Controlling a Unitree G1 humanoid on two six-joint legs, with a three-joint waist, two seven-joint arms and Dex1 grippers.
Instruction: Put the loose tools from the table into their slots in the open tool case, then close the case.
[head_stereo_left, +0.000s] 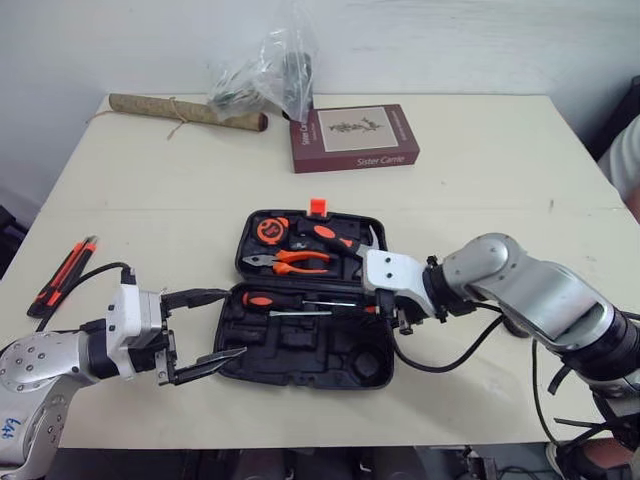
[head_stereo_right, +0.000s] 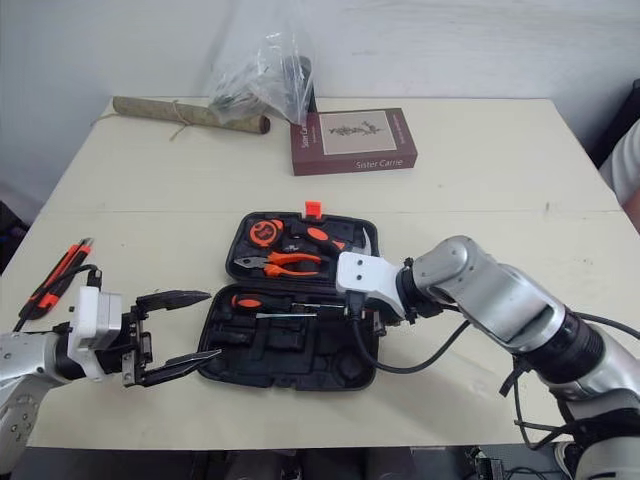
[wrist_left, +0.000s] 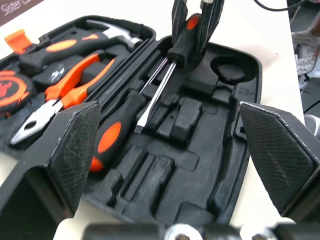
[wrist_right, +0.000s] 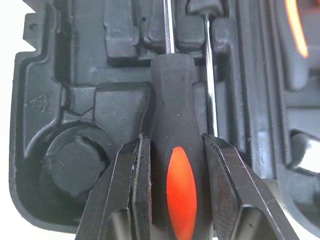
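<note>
Your right pincer (wrist_right: 171, 141) is clamped on the handle of a screwdriver (wrist_right: 172, 90). Its shaft points left across the near half of the tool case (head_stereo_left: 330, 368), just beside a second screwdriver (head_stereo_left: 262, 299). Your left pincer (head_stereo_left: 235, 322) gapes wide at the case's left edge. Farther left, an orange-and-black tool (head_stereo_left: 63, 275) lies loose on the table (head_stereo_left: 480, 180).

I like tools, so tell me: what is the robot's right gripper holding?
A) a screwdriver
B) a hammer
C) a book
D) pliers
A: the right gripper is shut on the black-and-orange handle of a screwdriver, over the case.
</note>
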